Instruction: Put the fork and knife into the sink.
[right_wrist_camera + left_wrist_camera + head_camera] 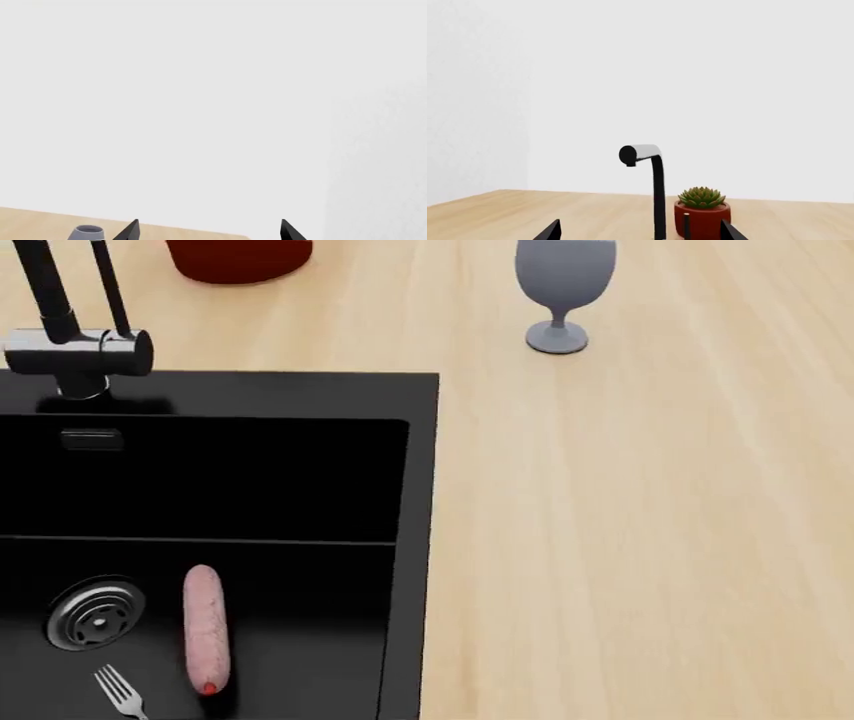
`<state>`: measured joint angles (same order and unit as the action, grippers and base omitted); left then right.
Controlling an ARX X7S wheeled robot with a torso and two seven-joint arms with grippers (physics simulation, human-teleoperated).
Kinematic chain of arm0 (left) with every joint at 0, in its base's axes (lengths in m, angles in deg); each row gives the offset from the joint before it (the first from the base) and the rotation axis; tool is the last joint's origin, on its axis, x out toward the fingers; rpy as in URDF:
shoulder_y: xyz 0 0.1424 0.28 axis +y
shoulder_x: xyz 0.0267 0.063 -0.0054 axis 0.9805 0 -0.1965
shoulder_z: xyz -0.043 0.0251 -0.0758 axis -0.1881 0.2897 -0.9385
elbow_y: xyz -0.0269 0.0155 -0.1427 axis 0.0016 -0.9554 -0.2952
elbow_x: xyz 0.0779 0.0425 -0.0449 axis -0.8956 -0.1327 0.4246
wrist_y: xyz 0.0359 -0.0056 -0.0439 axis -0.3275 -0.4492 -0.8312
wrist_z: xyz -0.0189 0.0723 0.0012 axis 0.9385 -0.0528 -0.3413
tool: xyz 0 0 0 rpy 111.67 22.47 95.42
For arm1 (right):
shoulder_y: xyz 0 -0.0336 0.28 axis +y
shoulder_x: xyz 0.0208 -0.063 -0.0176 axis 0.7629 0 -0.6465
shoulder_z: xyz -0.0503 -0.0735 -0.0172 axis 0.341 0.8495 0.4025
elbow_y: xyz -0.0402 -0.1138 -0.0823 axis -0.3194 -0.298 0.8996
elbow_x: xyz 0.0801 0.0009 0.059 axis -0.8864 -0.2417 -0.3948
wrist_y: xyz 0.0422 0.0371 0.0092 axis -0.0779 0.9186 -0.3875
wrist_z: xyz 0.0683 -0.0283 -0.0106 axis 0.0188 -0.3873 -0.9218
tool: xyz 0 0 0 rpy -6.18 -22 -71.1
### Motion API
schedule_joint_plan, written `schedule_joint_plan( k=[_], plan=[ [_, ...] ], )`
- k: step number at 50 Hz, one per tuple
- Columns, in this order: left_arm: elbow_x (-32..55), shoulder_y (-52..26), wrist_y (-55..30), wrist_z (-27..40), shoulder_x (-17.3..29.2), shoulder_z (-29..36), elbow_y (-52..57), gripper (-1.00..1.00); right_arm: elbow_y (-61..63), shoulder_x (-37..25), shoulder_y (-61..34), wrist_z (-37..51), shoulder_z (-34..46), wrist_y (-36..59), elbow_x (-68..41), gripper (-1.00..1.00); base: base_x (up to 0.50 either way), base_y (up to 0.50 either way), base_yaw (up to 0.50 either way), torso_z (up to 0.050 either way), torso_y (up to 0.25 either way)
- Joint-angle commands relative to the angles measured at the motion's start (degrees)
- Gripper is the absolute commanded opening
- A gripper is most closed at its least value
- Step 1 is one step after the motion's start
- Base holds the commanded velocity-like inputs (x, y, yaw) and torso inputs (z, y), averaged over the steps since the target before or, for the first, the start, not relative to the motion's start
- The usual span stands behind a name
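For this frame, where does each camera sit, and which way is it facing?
Head: high up, looking down at the sink, with fork and sausage inside; no arms show.
Left wrist: low over the counter, level, facing the faucet, potted succulent and wall; finger tips apart.
Right wrist: level, facing wall; fingers apart.
Shared: the wine glass appears in head and right wrist views; the faucet in head and left wrist.

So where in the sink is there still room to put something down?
The sink floor is bare between the sausage and the right wall, and across the back under the faucet. The front left is crowded: drain, fork and sausage lie close together. The wooden counter right of the sink is bare up to the grey glass.
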<state>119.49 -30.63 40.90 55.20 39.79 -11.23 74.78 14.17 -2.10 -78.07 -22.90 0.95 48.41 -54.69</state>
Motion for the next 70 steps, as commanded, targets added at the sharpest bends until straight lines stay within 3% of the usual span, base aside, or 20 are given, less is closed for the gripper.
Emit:
schedule_joint_plan(
  k=[1,14,25,70],
  plan=[
    [-4.0,2.7,6.2,-0.5,2.6,2.0,-0.2,1.00,0.0,0.0,-0.3,-0.7,-0.7,-1.3,0.2,1.00,0.00,0.50,0.00,0.000,0.000],
    [-4.6,3.7,7.8,-0.2,3.2,2.4,-0.2,1.00,-0.1,-1.5,-0.7,0.8,1.3,-3.1,-0.5,1.00,0.00,0.50,0.00,0.000,0.000],
    [-4.0,1.8,8.1,1.2,4.3,4.5,0.0,1.00,0.2,-0.1,0.8,0.4,-2.4,-1.5,-1.9,1.00,0.00,0.50,0.00,0.000,0.000],
    [-5.0,3.9,12.0,2.9,6.7,5.9,-0.5,1.00,0.6,-0.6,1.6,1.2,-3.5,-1.4,-4.1,1.00,0.00,0.48,0.00,0.000,0.000]
  ],
)
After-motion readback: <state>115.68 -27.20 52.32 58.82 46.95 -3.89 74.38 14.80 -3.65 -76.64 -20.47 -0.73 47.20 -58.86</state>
